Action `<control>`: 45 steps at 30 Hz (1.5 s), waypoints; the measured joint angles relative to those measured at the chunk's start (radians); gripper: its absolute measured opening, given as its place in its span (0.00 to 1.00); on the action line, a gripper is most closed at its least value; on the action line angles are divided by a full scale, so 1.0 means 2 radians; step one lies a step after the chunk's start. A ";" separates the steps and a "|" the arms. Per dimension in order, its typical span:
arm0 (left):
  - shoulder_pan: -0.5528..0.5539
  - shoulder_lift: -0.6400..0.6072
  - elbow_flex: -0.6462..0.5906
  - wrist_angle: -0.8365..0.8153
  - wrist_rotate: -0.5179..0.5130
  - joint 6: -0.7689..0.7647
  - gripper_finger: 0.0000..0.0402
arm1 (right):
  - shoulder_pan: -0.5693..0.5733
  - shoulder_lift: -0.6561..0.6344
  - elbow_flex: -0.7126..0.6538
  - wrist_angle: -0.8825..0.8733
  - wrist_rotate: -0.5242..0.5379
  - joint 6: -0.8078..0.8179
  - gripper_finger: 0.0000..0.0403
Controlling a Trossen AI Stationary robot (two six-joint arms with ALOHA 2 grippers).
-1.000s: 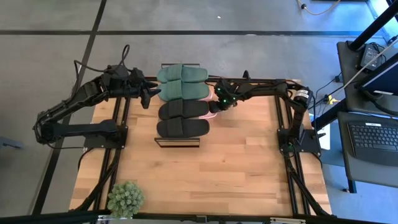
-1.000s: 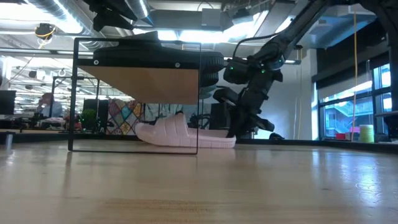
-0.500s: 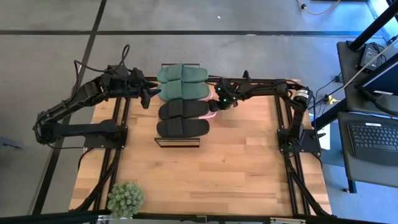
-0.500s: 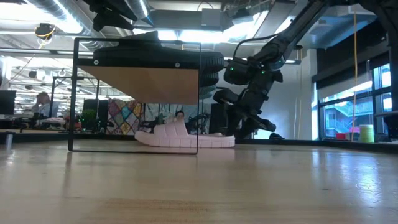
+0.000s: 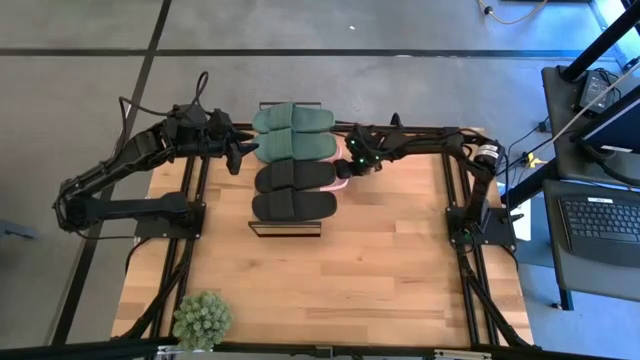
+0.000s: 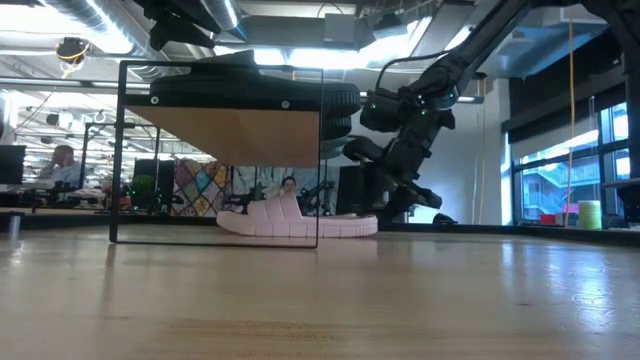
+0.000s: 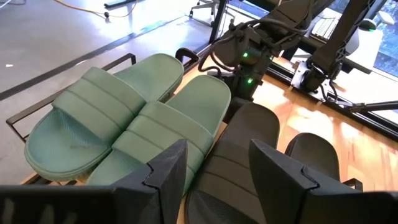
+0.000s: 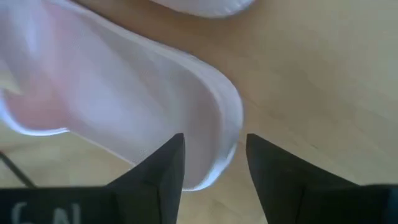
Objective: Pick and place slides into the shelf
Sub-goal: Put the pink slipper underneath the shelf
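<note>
No writing is showing on the slides: two green (image 5: 292, 132) and two black (image 5: 293, 190) are lying on the shelf (image 5: 285, 229) top, two pink ones (image 6: 296, 219) underneath on the table (image 5: 380, 260). The right gripper (image 8: 210, 163) is hovering open and empty over one pink slide's heel at the shelf's right edge. The left gripper (image 7: 211, 167) is waiting open beside the green pair; a potted plant (image 5: 202, 319) is sitting well apart.

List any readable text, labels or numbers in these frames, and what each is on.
No text reads in full.
Right wrist view: pale marks at the picture's bottom corner, on the right gripper housing, cut off and blurred; perhaps "G" and "N", not certain.
Slides, green, black and pink: no brand visible.
Shelf: no label.
Room behind, low view: signs too small to read.
</note>
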 joint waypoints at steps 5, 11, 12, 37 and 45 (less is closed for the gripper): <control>0.000 0.000 0.000 0.000 0.000 0.000 0.41 | 0.000 -0.024 0.000 -0.001 0.007 -0.003 0.43; 0.000 0.000 0.000 -0.001 0.000 0.000 0.41 | 0.000 -0.054 0.000 -0.039 0.068 -0.043 0.43; 0.000 0.000 0.000 -0.001 0.000 0.000 0.41 | 0.000 -0.056 0.000 -0.056 0.079 -0.046 0.43; 0.000 0.000 0.000 -0.001 0.000 0.000 0.41 | 0.009 -0.046 0.000 -0.080 0.149 -0.044 0.43; 0.000 0.000 0.000 -0.001 0.000 0.000 0.41 | 0.011 -0.046 -0.015 -0.053 0.149 -0.034 0.43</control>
